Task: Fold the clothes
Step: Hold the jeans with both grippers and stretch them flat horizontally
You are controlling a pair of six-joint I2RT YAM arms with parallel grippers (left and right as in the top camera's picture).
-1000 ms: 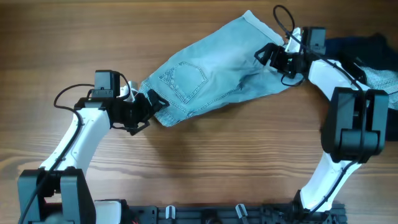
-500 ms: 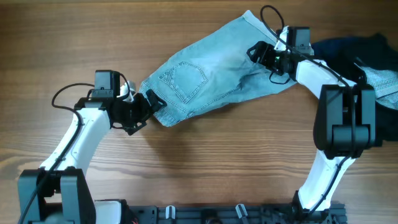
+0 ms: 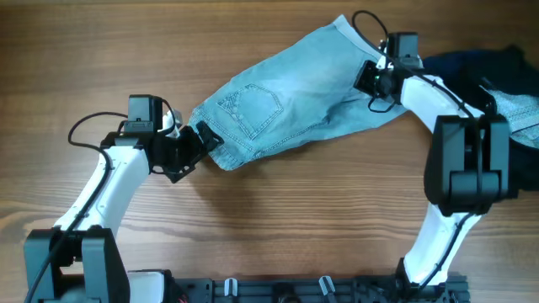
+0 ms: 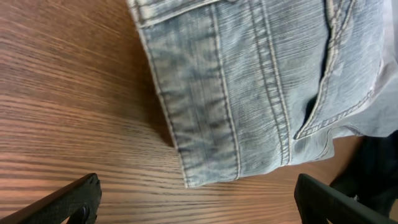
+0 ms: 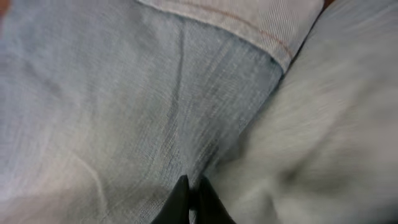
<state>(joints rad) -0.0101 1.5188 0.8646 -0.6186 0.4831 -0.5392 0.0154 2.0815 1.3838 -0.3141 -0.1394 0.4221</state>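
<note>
The jeans [image 3: 286, 97] lie flat on the table [image 3: 278, 227], running diagonally, with the waistband at the lower-left end and the leg openings at the upper-right end. A back pocket [image 3: 253, 105] faces up near the waistband. The left hand [image 3: 200, 145] sits at the lower-left corner of the jeans, level with the waistband edge. In the left wrist view its fingers [image 4: 74, 199] stand wide apart, and the waistband corner lies just ahead of the gap between them; no denim is held. The right hand [image 3: 370, 82] rests on the right edge of the jeans, close to the upper-right end. In the right wrist view its two fingertips [image 5: 180, 199] are drawn narrow, almost touching, and a crease of denim runs into the slit between them, so this hand pinches the jeans. A pale inner hem of the jeans shows at the top of that view. Dark clothes [image 3: 472, 63] lie in a heap to the right of the jeans, beyond the right arm.
</note>
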